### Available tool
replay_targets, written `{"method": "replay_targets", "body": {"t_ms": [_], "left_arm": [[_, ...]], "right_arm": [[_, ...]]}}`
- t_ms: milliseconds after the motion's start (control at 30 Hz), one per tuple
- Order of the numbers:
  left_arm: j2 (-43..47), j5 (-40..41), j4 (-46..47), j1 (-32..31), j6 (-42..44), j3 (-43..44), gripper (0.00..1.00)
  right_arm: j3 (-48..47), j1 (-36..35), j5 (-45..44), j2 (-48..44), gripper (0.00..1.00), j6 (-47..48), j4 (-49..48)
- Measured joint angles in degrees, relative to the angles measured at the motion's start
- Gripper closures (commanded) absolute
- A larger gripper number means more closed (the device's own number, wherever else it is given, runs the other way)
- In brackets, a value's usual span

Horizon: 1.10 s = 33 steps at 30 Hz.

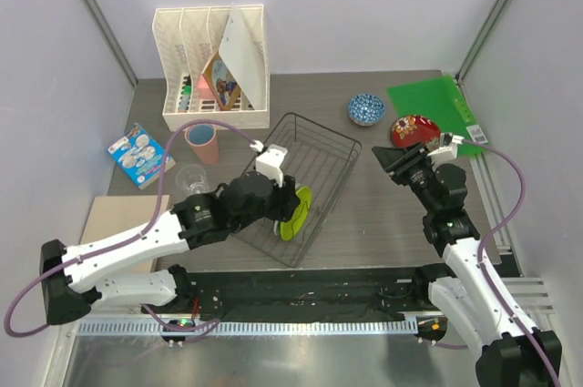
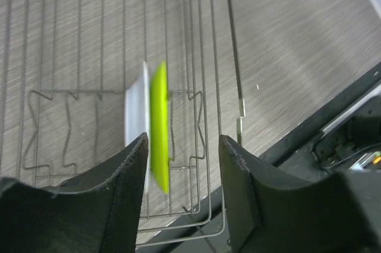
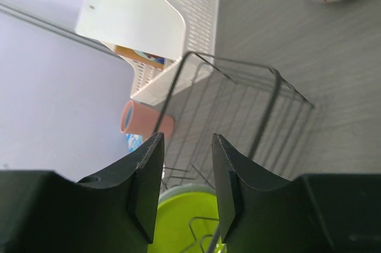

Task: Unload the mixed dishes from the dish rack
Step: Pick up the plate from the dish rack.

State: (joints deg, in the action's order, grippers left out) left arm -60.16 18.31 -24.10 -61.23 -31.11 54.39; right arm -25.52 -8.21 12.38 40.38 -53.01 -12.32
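Note:
The dish rack (image 1: 319,155) is a black wire basket in the middle of the table. A green plate (image 1: 296,214) stands on edge in its near end, with a white plate (image 2: 136,116) right beside it. My left gripper (image 1: 284,203) reaches over the rack, open, and its fingers are still short of the plates. My right gripper (image 1: 393,161) hovers right of the rack, open and empty. Outside the rack stand the pink cup (image 1: 202,143), glass tumbler (image 1: 191,179), blue bowl (image 1: 366,109) and red plate (image 1: 412,129).
A white file organizer (image 1: 216,68) stands behind the rack. A green mat (image 1: 437,106) lies at the back right under the red plate's edge. A blue packet (image 1: 139,155) and a wooden board (image 1: 118,218) lie at the left.

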Motion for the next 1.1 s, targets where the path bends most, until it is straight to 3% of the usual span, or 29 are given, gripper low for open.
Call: {"method": "replay_targets", "body": {"t_ms": [133,433,1100], "left_arm": [[-3.5,5.2,-0.9,-5.1,0.0,0.7,0.46],[-8.1,12.0,-2.4,-6.6,-1.4,0.5,0.47],[-8.2,13.7,-1.3,-9.7,-1.9,-0.8,0.51]], "right_arm": [[3.1,0.0,0.7,0.5,0.57,0.2,1.3],[3.9,0.0,1.6,1.7,0.57,0.9,1.7],[4.8,-0.1,2.7,4.0,0.58,1.5,0.3]]}}
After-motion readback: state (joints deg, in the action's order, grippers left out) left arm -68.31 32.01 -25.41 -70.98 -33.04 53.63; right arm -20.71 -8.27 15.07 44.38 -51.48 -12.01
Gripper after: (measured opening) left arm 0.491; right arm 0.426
